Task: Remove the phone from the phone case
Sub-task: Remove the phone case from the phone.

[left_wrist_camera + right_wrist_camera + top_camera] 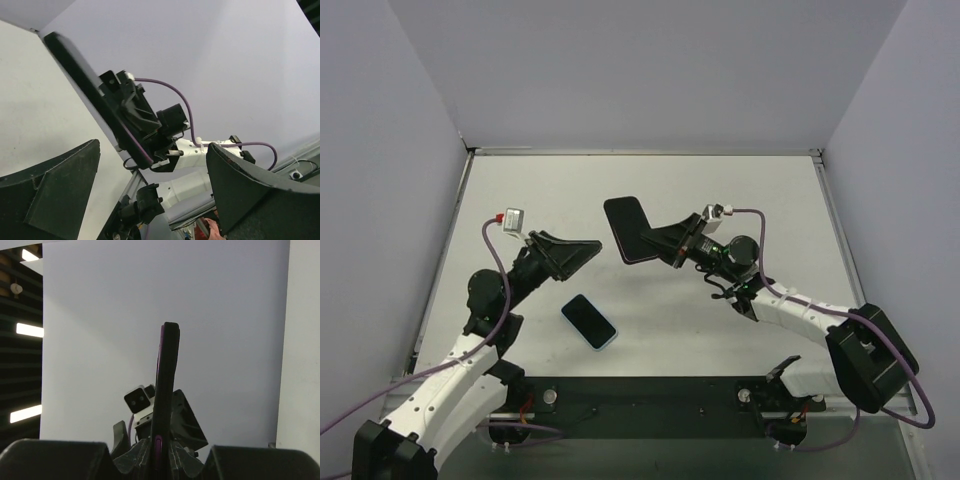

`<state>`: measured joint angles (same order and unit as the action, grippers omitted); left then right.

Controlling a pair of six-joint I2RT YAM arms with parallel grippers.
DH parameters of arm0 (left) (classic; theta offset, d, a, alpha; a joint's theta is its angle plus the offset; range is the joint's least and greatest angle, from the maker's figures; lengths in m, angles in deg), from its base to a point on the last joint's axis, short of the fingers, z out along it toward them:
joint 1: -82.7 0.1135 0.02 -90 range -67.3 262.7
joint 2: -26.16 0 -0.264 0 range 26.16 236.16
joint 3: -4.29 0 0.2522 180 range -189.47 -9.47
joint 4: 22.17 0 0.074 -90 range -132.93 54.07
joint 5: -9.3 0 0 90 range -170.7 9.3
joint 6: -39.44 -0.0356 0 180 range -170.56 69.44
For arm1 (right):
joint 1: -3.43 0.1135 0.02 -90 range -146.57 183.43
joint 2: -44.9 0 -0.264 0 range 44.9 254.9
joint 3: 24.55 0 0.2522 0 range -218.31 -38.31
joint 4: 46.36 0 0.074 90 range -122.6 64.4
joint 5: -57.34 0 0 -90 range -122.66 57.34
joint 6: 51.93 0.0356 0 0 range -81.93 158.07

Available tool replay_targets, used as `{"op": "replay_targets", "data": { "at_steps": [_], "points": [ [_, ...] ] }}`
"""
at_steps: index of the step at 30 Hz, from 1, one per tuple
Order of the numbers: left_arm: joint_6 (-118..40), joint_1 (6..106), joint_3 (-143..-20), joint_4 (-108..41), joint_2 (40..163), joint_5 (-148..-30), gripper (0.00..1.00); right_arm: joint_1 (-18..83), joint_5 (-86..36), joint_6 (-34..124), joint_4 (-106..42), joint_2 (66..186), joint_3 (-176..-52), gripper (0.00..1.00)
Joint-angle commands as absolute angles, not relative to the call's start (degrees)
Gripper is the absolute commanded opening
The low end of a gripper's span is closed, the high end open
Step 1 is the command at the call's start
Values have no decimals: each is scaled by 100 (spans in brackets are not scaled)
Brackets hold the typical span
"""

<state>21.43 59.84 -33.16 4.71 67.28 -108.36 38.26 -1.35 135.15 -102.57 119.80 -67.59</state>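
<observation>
1 raised right arm (pixel 790 310), fingers (pixel 665 240) pinching case (pixel 628 230)

The top camera looks down from behind on the whole surface (pixel 740 200). The wrist cameras face each other closely: left shows the right arm (pixel 195 151), right shows the left arm (pixel 186 426).

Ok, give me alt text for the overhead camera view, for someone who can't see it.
From above, the right gripper holds a dark, purple-edged slab raised over a white table. The left gripper is open and empty beside it, and a black phone with a pale blue rim lies flat near the arm bases.
</observation>
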Motion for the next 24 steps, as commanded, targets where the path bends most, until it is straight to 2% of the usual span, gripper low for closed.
{"op": "replay_targets", "data": {
  "at_steps": [1, 5, 17, 24],
  "points": [
    [2257, 5923, -3329, 387, 6790, -10705, 97, 3789, -339, 13247, -11584, 11618, -7179, 0],
    [2213, 5721, -3259, 1343, 7202, -10856, 96, 3850, -681, 13220, -11513, 11583, -7179, 0],
    [2187, 5185, -3276, 2268, 7933, -10689, 86, 4096, -1377, 12834, -10758, 11179, -7197, 0],
    [2213, 4974, -3259, 2690, 8135, -10531, 74, 4149, -1359, 12974, -10941, 11389, -7250, 0]
  ]
}}
